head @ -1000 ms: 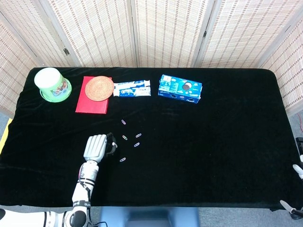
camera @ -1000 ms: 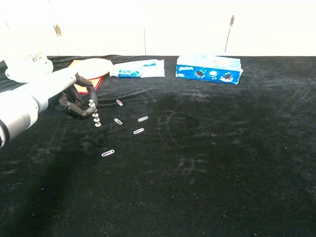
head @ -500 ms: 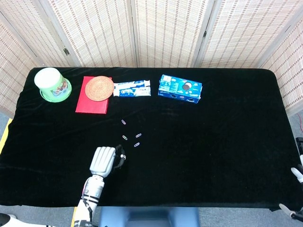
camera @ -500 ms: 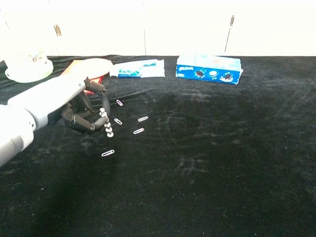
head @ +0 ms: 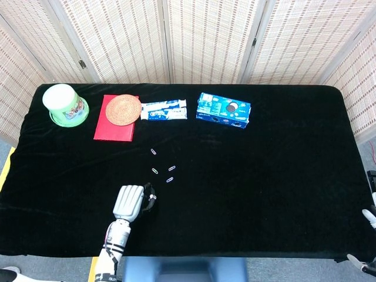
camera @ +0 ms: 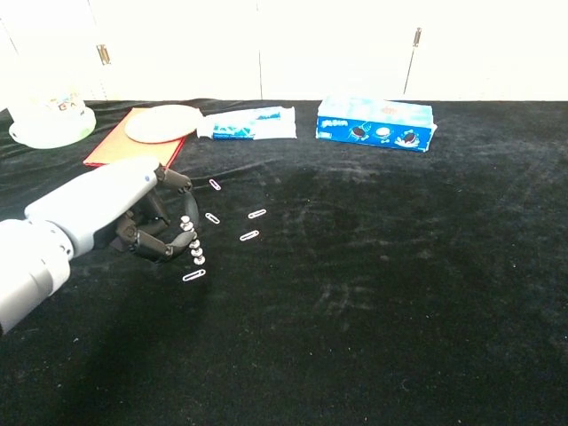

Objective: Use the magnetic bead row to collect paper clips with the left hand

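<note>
My left hand point(camera: 124, 220) grips a short row of silver magnetic beads point(camera: 191, 241) that hangs down from its curled fingers. The row's lower end is just above the nearest paper clip point(camera: 193, 276); contact is not plain. Several more paper clips lie beyond on the black cloth: one point(camera: 249, 235), one point(camera: 213, 217), one point(camera: 256, 213) and one point(camera: 216, 185). From the head camera, the left hand point(head: 130, 202) sits near the table's front edge with the beads point(head: 151, 198) at its right side, hiding the nearest clip. Only a sliver of my right hand point(head: 370, 214) shows at the right edge.
At the back stand a green-and-white tub point(head: 64, 104), a red mat point(head: 111, 130) with a woven coaster point(head: 123, 110), a toothpaste box point(head: 164, 110) and a blue cookie box point(head: 224, 110). The black table cloth point(head: 264, 176) spreads to the right.
My left hand moved toward the front edge and slightly right, carrying the bead row from beside the middle clips down over the nearest clip.
</note>
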`<state>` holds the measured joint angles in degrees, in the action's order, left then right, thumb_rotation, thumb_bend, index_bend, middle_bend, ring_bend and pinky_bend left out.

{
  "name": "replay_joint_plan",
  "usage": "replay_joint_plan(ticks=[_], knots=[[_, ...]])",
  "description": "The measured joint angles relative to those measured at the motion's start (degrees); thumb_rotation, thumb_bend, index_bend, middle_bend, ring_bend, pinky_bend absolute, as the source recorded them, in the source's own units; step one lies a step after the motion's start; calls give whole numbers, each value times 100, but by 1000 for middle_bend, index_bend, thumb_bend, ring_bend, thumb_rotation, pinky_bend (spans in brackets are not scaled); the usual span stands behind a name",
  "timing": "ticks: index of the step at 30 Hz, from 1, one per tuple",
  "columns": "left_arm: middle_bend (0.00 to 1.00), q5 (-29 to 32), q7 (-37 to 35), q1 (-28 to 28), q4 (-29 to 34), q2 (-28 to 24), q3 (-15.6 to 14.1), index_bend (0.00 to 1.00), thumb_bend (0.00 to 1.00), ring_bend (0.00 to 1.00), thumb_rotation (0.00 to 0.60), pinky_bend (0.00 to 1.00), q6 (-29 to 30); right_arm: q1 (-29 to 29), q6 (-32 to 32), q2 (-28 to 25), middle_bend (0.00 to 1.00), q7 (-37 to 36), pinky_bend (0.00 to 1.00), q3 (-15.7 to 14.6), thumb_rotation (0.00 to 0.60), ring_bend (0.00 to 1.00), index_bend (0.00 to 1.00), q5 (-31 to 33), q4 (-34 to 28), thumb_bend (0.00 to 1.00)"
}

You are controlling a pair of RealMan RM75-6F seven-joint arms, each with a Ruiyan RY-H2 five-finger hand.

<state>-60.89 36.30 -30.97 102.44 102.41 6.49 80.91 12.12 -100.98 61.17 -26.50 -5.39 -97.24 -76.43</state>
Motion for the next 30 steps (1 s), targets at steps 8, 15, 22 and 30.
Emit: replay_joint_plan(ticks=[8, 15, 22, 30], knots=[[1000, 64, -98, 21, -350, 130, 94, 795, 555, 1000, 600, 1000, -204, 0, -7, -6, 0, -63, 0, 9, 600, 0, 0, 27, 32, 104], [1000, 88, -150, 61, -439, 142, 150, 795, 555, 1000, 600, 1000, -292, 1, -12, -1, 0, -65, 0, 8, 600, 0, 0, 27, 39, 104], [1000, 106, -185, 97, -522, 131, 187, 796, 556, 1000, 600, 1000, -366, -7, 7, 3, 0, -52, 0, 7, 600, 0, 0, 28, 36, 103], [1000, 27, -240, 66, -549, 127, 336, 796, 557, 1000, 600, 1000, -401, -41, 74, -10, 0, -44, 0, 7, 600, 0, 0, 44, 13, 104]])
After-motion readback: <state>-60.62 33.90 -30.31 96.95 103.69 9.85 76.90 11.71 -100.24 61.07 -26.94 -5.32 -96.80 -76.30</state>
